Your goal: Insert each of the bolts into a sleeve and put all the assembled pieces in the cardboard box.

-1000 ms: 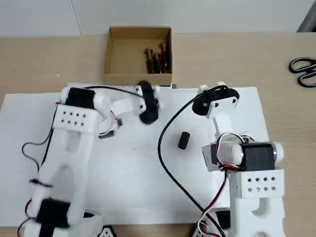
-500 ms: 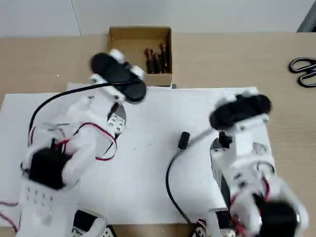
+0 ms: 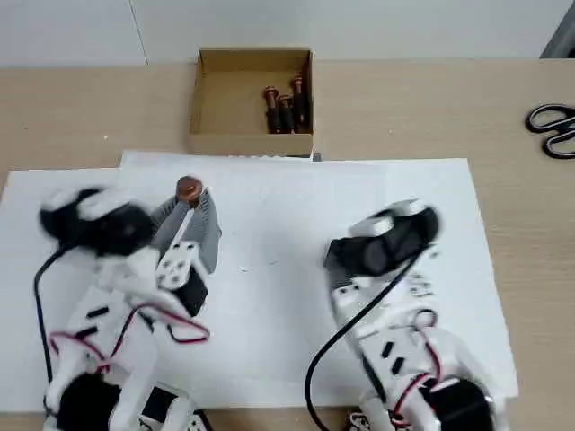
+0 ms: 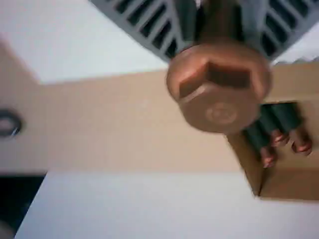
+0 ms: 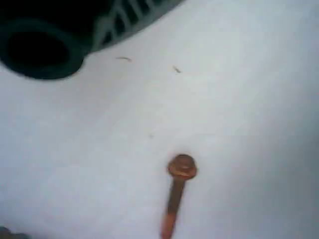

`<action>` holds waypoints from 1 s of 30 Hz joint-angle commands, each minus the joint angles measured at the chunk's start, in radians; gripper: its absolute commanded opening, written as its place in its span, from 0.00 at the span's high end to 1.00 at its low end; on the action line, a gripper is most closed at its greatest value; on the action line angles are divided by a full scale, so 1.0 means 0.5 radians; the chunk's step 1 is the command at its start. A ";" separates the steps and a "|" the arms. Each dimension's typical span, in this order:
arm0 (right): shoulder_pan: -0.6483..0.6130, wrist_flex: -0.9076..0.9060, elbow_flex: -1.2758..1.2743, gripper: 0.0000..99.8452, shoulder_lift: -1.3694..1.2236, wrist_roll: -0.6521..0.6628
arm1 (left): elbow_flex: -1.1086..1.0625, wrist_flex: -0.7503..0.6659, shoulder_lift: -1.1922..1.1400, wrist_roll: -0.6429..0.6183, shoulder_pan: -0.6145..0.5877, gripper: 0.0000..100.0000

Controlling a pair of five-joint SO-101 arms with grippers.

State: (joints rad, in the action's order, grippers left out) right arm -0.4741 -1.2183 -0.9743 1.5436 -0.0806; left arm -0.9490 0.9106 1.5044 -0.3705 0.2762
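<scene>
We are viewing the left gripper [image 3: 186,215] clamping a copper bolt [image 3: 189,189] over the white sheet [image 3: 269,314], short of the cardboard box [image 3: 250,142], where three assembled pieces [image 3: 286,108] are lying. The black sleeve [image 5: 37,50] is held in the right gripper [image 5: 107,27]. A second bolt [image 5: 177,194] is lying on the sheet.

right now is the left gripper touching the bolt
Touching. The left wrist view shows the bolt with its shaft clamped between the grey fingers, its head sticking out past them.
</scene>
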 commanded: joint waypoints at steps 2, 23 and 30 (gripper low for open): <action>-0.256 0.195 -0.276 1.00 0.195 -0.028 | -0.180 -0.089 0.298 -0.129 0.003 0.99; -0.784 0.434 -0.758 1.00 0.523 0.098 | -0.388 0.021 0.488 -0.571 0.298 0.99; -0.775 0.548 -0.789 1.00 0.520 0.147 | -0.385 0.126 0.488 -0.568 0.316 0.99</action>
State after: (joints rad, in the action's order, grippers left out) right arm -0.8562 -0.9774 -1.3763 1.7983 -0.0207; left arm -1.1469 0.9628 1.7407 -0.6513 0.4312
